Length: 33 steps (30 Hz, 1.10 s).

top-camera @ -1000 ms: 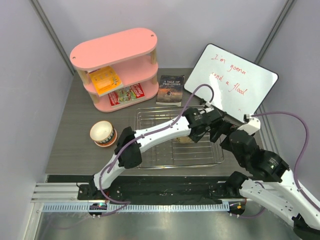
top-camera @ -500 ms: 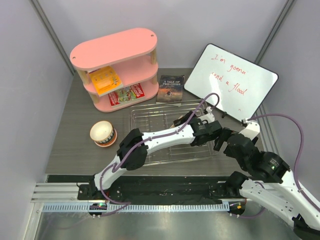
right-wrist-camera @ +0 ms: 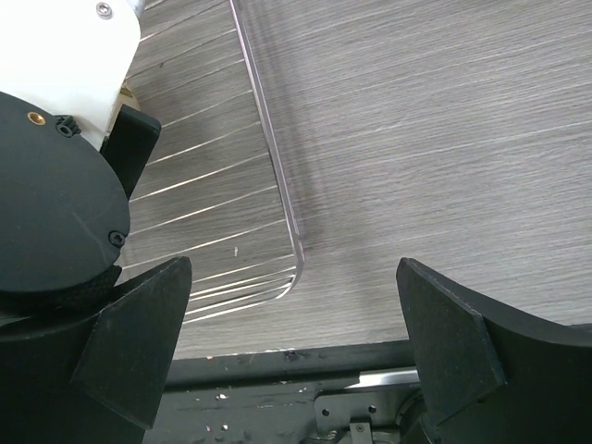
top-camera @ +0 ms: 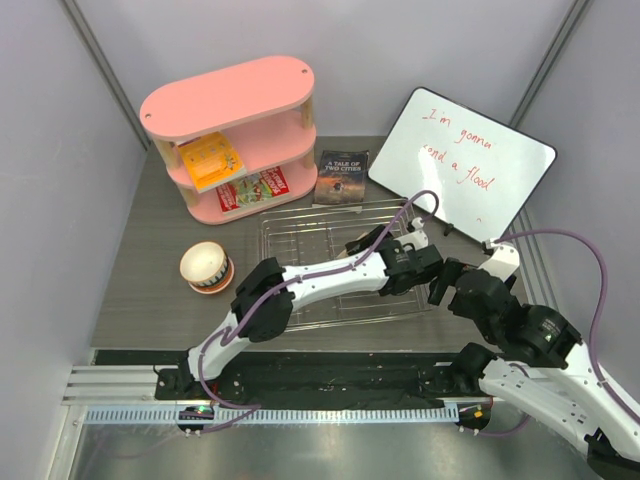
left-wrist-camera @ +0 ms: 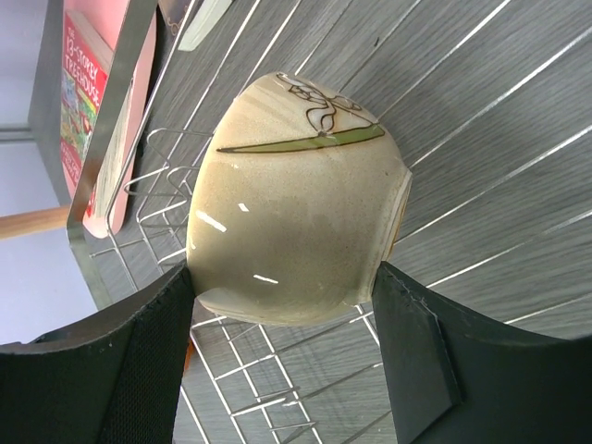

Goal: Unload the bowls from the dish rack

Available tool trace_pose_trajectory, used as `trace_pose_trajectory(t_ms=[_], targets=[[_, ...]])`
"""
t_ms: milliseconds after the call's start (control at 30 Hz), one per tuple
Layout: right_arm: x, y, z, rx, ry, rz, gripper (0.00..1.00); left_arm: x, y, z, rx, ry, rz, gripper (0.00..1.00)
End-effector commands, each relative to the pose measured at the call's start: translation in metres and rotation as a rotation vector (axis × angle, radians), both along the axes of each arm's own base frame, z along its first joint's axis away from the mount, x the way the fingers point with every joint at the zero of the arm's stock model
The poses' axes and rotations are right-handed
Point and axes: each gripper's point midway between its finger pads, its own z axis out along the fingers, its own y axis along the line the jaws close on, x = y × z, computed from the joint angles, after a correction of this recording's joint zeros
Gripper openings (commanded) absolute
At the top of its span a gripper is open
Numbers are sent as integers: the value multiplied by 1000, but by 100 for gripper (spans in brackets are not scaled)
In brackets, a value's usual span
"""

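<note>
left pincer [left-wrist-camera: 282, 287] gripping beige bowl [left-wrist-camera: 296, 185], rack [top-camera: 300, 232] shifted

Head count from my seat: bowls, books, one rack, two arms.
I count one beige bowl [left-wrist-camera: 296, 208], painted with a green leaf stroke, in the left wrist view. There is one stack of bowls [top-camera: 207, 267] at centre left of the top view, white on top with orange under it; how many are nested there I can't tell. One dish rack [top-camera: 300, 240], centre. One pink shelf unit [top-camera: 235, 130], upper left. Three books: a yellow book [top-camera: 211, 160] and a red book [top-camera: 252, 188] on its shelves, and a dark paperback [top-camera: 341, 178] on the table. One whiteboard [top-camera: 460, 165], upper right. Two arms: the left arm [top-camera: 320, 272] and the right arm [top-camera: 540, 335].
</note>
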Motion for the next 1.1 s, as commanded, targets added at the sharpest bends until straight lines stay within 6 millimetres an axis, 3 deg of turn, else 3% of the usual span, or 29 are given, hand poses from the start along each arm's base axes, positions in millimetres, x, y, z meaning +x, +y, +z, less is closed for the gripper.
trace_pose_trajectory(t_ms=[0,267,567,867,1067], targets=[[32,5,52,131,-208,-116,100,-92,-29,-19,33,144,-176,62],[32,1,59,114,-213,-129,100,-109,-37,-4,-38,146,-199,70],[23,-10,105,183,-309,-123,100,-104,-43,-4,-76,125,-203,76],[6,-41,123,123,-315,-182,100,-93,-41,-36,-18,131,-152,76],[2,-48,127,118,-324,-192,100,-91,-41,-34,-63,140,-145,77]])
